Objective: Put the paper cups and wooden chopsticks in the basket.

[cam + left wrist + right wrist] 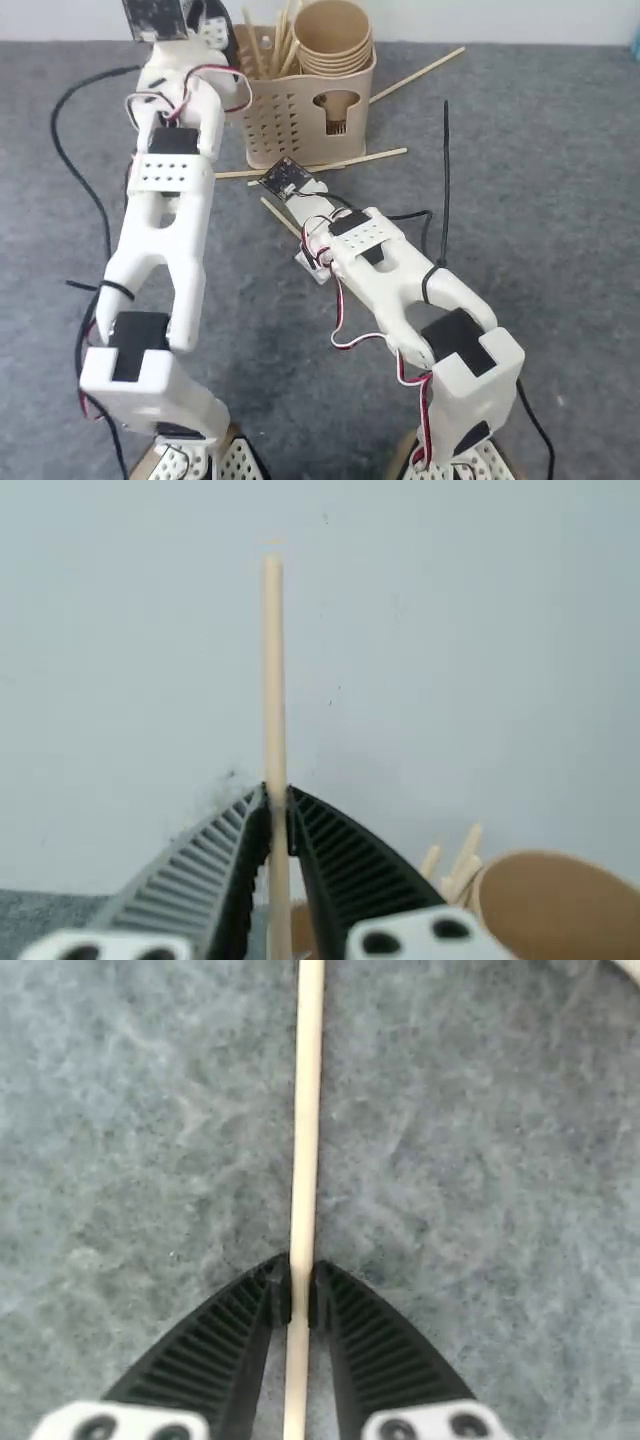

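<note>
At upper left, the left jaws are pinched shut on one chopstick (273, 680) near the basket (290, 120); best to centre it over the opening before release. At mid-frame, the right jaws are clamped on a second chopstick (305, 1110) lying on the surface (560, 200); lift it level.

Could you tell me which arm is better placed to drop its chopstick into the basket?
Likely left: left gripper holds a chopstick by the basket; right gripper holds its chopstick down at the carpet.
</note>
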Action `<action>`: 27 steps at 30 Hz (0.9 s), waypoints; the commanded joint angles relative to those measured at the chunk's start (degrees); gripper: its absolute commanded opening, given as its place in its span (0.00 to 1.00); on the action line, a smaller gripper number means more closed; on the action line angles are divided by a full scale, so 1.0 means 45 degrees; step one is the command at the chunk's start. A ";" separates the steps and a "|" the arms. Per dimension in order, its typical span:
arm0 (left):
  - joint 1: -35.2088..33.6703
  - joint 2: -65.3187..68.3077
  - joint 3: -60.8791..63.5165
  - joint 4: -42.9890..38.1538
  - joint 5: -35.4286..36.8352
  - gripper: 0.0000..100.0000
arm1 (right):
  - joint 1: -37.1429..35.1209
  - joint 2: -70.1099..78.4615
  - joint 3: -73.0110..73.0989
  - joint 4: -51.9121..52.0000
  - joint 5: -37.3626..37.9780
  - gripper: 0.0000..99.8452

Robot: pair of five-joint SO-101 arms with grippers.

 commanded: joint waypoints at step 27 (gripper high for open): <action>0.1016 0.2208 -0.6750 -0.0137 -0.0156 0.01 | -0.0147 0.0010 -0.0313 0.0186 0.0098 0.01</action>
